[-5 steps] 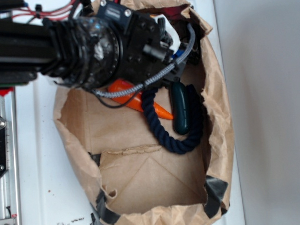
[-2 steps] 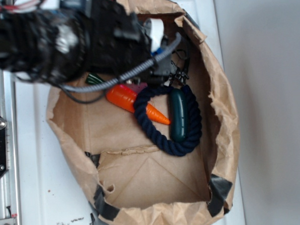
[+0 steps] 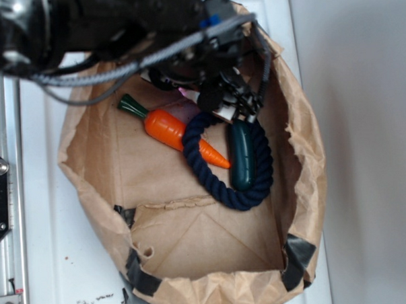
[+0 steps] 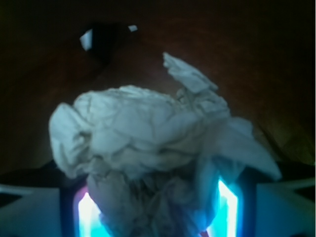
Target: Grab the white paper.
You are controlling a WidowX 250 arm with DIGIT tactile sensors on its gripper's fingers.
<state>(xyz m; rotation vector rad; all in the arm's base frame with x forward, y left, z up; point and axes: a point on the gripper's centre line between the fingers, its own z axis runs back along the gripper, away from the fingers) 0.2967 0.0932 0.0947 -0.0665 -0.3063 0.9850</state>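
Our claw (image 4: 157, 210) is shut on the white paper (image 4: 148, 143), up at the far end of the brown bag (image 3: 300, 148). The soft wad could slip out if we shake.

My arm reaches in from the far left, wrist tipped down. My gripper (image 4: 157, 207) is closed on the white paper (image 4: 148, 133), one finger (image 4: 229, 207) pressing at each side of it.

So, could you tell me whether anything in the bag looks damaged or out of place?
The brown paper bag has a torn, ragged rim patched with dark tape at its corners; the white paper is crumpled.
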